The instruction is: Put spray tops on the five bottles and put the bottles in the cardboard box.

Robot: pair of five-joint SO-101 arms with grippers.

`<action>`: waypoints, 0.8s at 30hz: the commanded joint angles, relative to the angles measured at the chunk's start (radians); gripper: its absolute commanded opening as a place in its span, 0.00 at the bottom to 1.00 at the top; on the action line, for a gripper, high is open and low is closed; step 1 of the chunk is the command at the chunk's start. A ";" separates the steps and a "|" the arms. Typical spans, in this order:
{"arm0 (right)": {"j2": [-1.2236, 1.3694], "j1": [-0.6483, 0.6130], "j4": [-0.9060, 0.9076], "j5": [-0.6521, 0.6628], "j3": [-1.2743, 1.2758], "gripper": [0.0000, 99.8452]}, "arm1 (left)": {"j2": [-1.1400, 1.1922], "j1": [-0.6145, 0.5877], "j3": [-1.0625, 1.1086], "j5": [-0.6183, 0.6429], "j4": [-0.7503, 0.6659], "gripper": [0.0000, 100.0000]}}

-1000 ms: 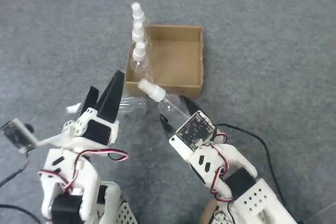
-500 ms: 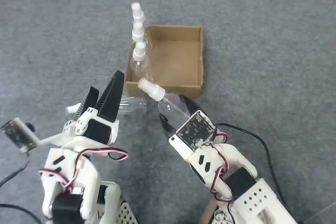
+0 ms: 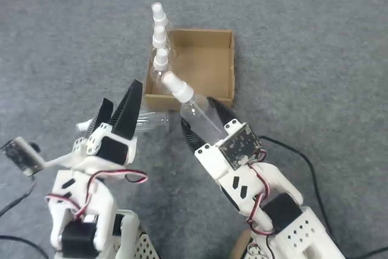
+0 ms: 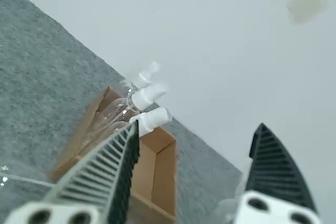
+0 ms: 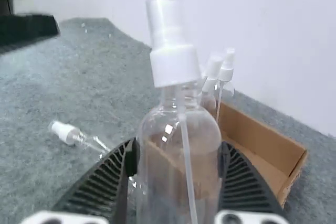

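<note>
My right gripper point(image 3: 198, 115) is shut on a clear bottle point(image 5: 178, 129) fitted with a white spray top point(image 3: 176, 87), held tilted above the carpet just in front of the cardboard box point(image 3: 209, 68). Three capped bottles point(image 3: 160, 43) stand in a row along the box's left wall, also in the left wrist view point(image 4: 149, 95). My left gripper point(image 3: 123, 95) is open and raised, holding nothing. Under it a capped clear bottle point(image 3: 153, 121) lies on the carpet. Its spray top point(image 5: 65, 132) is at the left in the high view point(image 3: 82, 125).
Grey carpet point(image 3: 303, 59) covers the table, with free room to the right of the box and at the far left. The box's right half point(image 3: 212, 59) holds nothing. Cables point(image 3: 291, 156) trail beside the right arm's base.
My right gripper has lifted its bottle higher, so the spray top now sits over the box's front-left corner. The left arm has kept still.
</note>
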 commanded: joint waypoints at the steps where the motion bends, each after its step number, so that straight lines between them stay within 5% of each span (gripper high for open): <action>1: -0.094 -0.038 -0.016 -0.011 -0.074 0.12 | -0.023 -0.046 0.041 0.011 -0.110 0.32; 8: -0.252 -0.145 0.045 -0.002 -0.032 0.12 | -0.023 -0.051 0.071 0.011 -0.153 0.32; 24: -0.263 -0.150 0.047 0.000 0.037 0.12 | -0.025 0.097 0.074 0.003 -0.149 0.32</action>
